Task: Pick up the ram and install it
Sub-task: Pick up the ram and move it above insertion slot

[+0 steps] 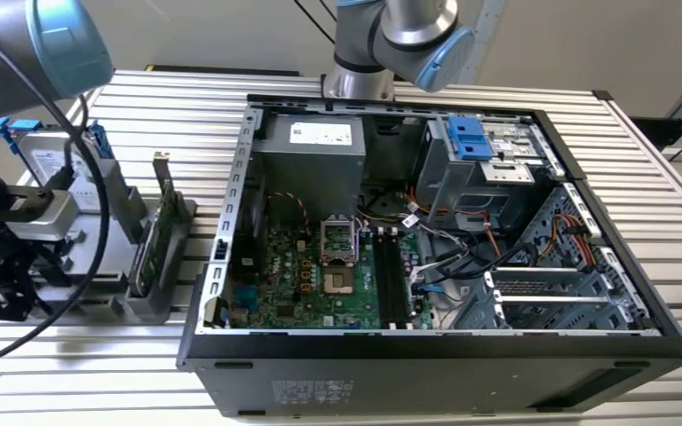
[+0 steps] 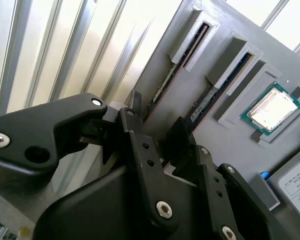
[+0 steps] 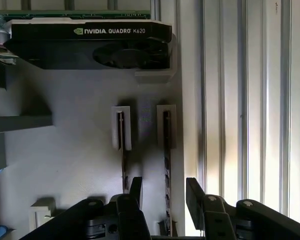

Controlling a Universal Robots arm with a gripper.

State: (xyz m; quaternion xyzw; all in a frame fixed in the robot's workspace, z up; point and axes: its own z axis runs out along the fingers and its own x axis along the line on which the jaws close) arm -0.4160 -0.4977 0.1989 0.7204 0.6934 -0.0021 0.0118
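The work is at the pick-up step. The gripper (image 3: 165,194) has its two fingers (image 3: 194,195) spread apart, one on each side of the ram (image 3: 166,145), and nothing is clamped. Whether either finger touches the board cannot be told.

The ram stands on edge in a grey holder (image 3: 75,165), in the slot nearer the slatted table (image 3: 250,100). A second stick (image 3: 121,135) stands in the neighbouring slot, outside the fingers. In the exterior view the holder lies at about nine o'clock of the open computer case (image 1: 436,373). That is well apart from the memory slots (image 1: 394,280), which sit at about three o'clock of the processor socket (image 1: 335,257).

The ram's long axis runs along its slot, parallel to the table's slats, and leads from the fingers towards the graphics card (image 3: 90,45). Its thin top edge faces the wrist and its flat faces turn towards the two fingers. In the second wrist view the same stick runs in between the fingertips, with a processor chip (image 2: 271,109) beyond the other slot.

The memory slots run twelve to six o'clock in the exterior view, across the slats, so the stick seems about a quarter turn off from them. The grasp likely calls for a square close on the flat faces and a lift straight out of the slot walls, so the thin board does not bind
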